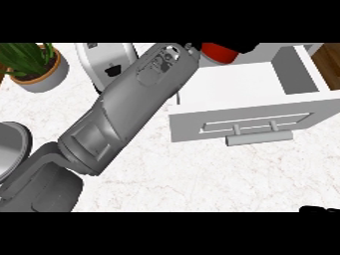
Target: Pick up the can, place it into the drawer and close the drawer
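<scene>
Head view: left forearm stretches diagonally up w/ the red can (218, 53) at its far end, just past the open drawer (239, 89), prob. for the drop-in. Left hand (240, 47) mostly hidden, can't tell its fingers. Right hand (327, 209) barely shows at bottom edge, fingers unclear.

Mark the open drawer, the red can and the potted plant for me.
drawer (239, 124): head view, on its white front panel above the handle.
red can (218, 53): head view, on its visible red side at the drawer's far end.
potted plant (44, 75): head view, on the pot's grey wall.
</scene>
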You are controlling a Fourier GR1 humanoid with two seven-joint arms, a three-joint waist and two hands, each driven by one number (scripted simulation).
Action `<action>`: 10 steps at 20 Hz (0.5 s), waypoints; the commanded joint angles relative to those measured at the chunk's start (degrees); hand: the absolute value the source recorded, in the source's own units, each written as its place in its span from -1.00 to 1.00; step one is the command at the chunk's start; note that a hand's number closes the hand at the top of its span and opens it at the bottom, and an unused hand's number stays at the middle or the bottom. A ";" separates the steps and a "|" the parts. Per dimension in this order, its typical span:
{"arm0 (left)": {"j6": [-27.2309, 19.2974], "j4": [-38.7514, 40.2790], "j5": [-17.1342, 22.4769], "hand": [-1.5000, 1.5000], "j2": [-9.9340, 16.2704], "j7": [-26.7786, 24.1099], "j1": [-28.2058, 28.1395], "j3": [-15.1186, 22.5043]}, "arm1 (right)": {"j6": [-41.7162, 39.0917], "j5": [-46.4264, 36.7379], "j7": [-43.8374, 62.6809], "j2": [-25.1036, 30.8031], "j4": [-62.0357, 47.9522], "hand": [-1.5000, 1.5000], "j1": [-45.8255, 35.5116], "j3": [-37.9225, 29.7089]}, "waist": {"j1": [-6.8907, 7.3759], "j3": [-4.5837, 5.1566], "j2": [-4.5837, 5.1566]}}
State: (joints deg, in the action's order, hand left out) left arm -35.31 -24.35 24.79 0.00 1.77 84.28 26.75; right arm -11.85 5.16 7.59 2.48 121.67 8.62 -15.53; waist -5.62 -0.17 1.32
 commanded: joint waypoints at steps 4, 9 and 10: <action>-1.09 2.83 1.87 1.00 0.00 -1.45 0.01 4.27 | -0.01 0.39 -1.25 -0.04 -2.89 -1.00 -1.76 -0.19 | -0.71 -0.04 0.31; -2.69 3.72 2.35 1.00 0.00 -5.06 -2.97 7.04 | -0.74 0.95 -0.28 0.80 -0.58 -1.00 -2.15 0.27 | -1.93 -0.03 0.59; -4.33 1.99 3.50 -1.00 0.00 -2.65 -2.19 7.90 | 0.53 -1.64 0.67 0.27 -0.76 -1.00 -3.22 1.92 | -1.60 0.00 0.39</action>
State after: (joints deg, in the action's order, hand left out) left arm -37.41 -22.08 27.14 0.00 -1.10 82.65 32.52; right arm -11.70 5.29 7.88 3.18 120.75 6.10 -15.42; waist -6.73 -0.18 1.63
